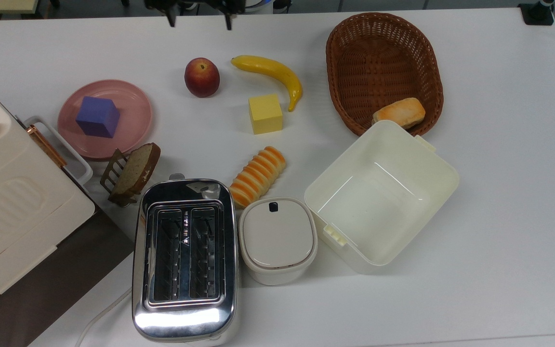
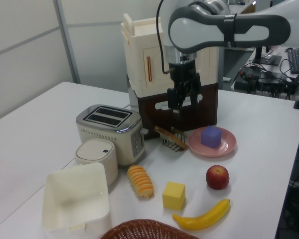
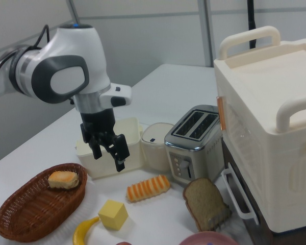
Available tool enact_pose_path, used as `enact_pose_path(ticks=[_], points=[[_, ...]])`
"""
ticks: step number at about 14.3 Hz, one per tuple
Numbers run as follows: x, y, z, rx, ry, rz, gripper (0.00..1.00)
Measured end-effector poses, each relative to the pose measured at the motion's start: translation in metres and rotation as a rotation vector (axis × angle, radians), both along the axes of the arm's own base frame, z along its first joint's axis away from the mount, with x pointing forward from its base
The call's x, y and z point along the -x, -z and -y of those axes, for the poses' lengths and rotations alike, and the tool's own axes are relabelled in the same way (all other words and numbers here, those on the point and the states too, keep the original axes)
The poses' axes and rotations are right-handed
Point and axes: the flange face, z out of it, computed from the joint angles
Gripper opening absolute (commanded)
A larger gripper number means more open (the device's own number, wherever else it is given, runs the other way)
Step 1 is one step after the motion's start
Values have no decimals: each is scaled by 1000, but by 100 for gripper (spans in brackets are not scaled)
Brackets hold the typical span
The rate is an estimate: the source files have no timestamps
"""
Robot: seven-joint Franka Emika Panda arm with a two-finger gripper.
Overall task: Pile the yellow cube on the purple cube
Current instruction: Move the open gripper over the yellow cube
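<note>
A: Start big. What carries everything?

B: A white desk (image 1: pixel 499 193). At 9 o'clock in the top view sits a large cream cabinet (image 1: pixel 12 212); near 7 o'clock a chrome toaster (image 1: pixel 184 260), and by it an open cream box (image 1: pixel 431 168) and a small lidded pot (image 1: pixel 277 239). A wicker basket (image 1: pixel 340 62) with a bread roll (image 1: pixel 399 112) is at 1 o'clock.

A: And the arm?

B: The gripper (image 2: pixel 183 100) hangs above the desk, its fingers (image 2: pixel 172 98) spread apart and holding nothing. In the top view their tips poke in at 12 o'clock.

A: Where are the cubes from there?

B: The yellow cube (image 1: pixel 265 113) stands on the bare desk, well apart from the fingers, toward 5 o'clock of them in the top view, just beside a banana (image 1: pixel 272 74). The purple cube (image 1: pixel 97 116) sits on a pink plate (image 1: pixel 135 120), toward 7 o'clock of them.

A: Do the views differ?

B: The right view shows the gripper's height above the desk and the yellow cube (image 3: pixel 112 214) below it; the left view shows the purple cube (image 2: pixel 211 136) on its plate.
</note>
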Motion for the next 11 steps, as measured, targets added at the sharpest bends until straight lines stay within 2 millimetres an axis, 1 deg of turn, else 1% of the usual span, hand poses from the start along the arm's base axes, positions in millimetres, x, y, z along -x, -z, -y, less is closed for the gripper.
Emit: enact_pose_path(ticks=[2, 4, 8, 11], points=[[-2, 30, -28, -1, -50, 22, 100], [1, 51, -42, -1, -75, 35, 100], [6, 76, -51, 1, -79, 97, 100], [18, 107, -67, 3, -94, 113, 100]])
